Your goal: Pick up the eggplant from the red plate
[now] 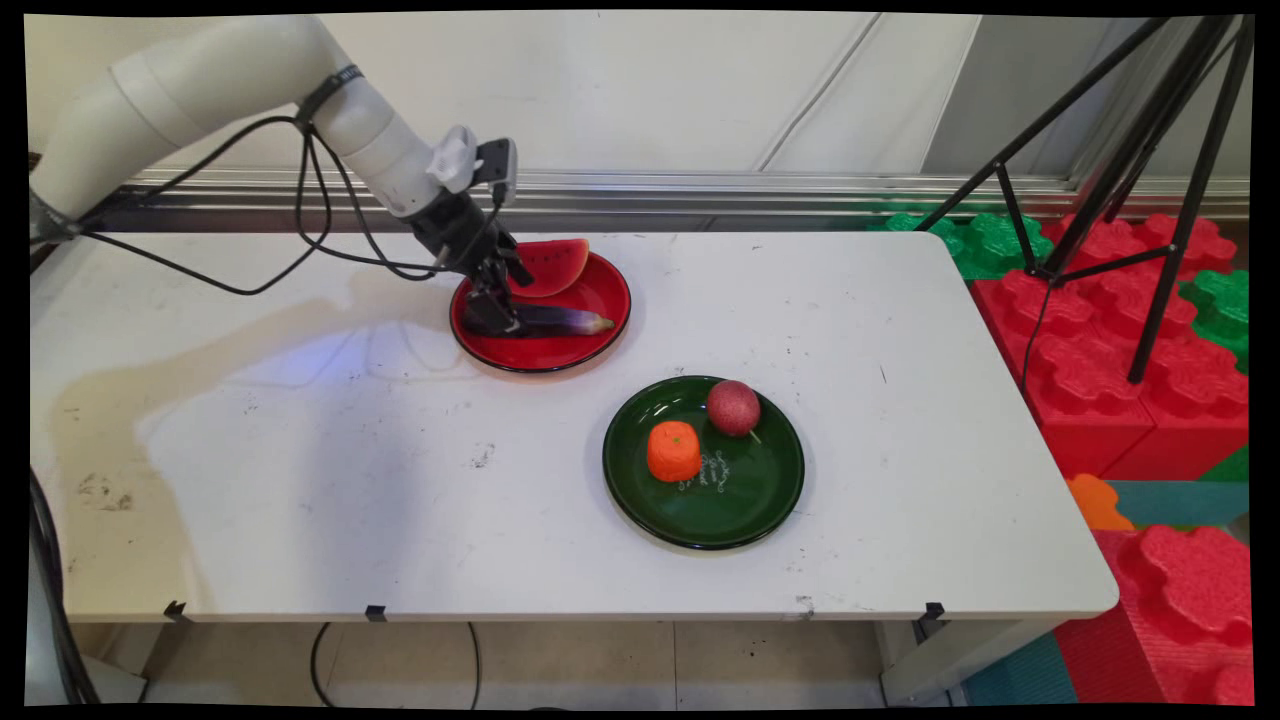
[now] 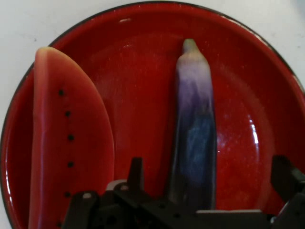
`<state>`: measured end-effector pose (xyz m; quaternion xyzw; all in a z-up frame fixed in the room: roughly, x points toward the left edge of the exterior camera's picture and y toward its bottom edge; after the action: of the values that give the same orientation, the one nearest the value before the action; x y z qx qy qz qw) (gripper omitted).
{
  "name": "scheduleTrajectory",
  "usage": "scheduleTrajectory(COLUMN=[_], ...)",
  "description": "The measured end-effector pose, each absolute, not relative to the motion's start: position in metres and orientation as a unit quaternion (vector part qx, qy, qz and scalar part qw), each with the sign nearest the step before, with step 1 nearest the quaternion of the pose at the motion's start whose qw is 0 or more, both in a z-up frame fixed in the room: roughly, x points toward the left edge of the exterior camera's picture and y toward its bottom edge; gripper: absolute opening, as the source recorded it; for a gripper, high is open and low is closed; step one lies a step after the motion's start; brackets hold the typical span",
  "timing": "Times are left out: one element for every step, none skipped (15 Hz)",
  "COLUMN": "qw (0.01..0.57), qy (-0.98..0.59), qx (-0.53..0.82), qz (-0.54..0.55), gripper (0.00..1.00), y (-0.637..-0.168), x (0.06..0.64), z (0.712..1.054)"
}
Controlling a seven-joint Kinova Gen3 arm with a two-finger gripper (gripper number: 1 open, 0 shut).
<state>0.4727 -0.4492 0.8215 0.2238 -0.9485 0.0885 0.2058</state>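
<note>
Nearest the camera sits a round dark green glazed plate (image 1: 704,461) on the white table (image 1: 400,500), carrying a small orange tangerine-like toy fruit (image 1: 674,451) on its left part and a round dark red speckled toy fruit (image 1: 733,407) at its far edge, the two just apart. Farther back and to the left lies a round red glazed plate with a dark rim (image 1: 590,345) (image 2: 248,86). On it a long purple toy eggplant (image 1: 555,321) (image 2: 195,133) lies across the near half, its pale tip pointing right, and a red wedge of toy watermelon with black seeds (image 1: 550,266) (image 2: 71,143) rests along the far rim, apart from the eggplant. Over the red plate's left side the black two-finger gripper (image 1: 497,310) (image 2: 207,191) is lowered onto the eggplant's thick left end; in the hand view its fingers (image 2: 136,174) stand spread wide on either side of the eggplant, not touching it. Beyond the table's right edge stand red and green oversized toy bricks (image 1: 1130,330) and a black tripod (image 1: 1150,180)
</note>
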Motion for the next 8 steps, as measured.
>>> scheduleTrajectory(qw=[0.204, 0.202, 0.201, 0.199, 0.199, 0.198, 0.197, 0.197], qy=[-0.949, -0.950, -0.951, -0.951, -0.952, -0.952, -0.952, -0.953], qx=[0.223, 0.222, 0.221, 0.220, 0.219, 0.219, 0.219, 0.218], qz=[0.086, 0.084, 0.082, 0.081, 0.080, 0.079, 0.078, 0.077], gripper=[1.00, 1.00, 1.00, 1.00, 1.00, 1.00, 1.00, 1.00], y=[-0.453, -0.455, -0.458, -0.461, -0.463, -0.464, -0.466, -0.468], x=[0.471, 0.470, 0.469, 0.468, 0.467, 0.467, 0.466, 0.465], z=[0.817, 0.813, 0.809, 0.806, 0.803, 0.802, 0.800, 0.797])
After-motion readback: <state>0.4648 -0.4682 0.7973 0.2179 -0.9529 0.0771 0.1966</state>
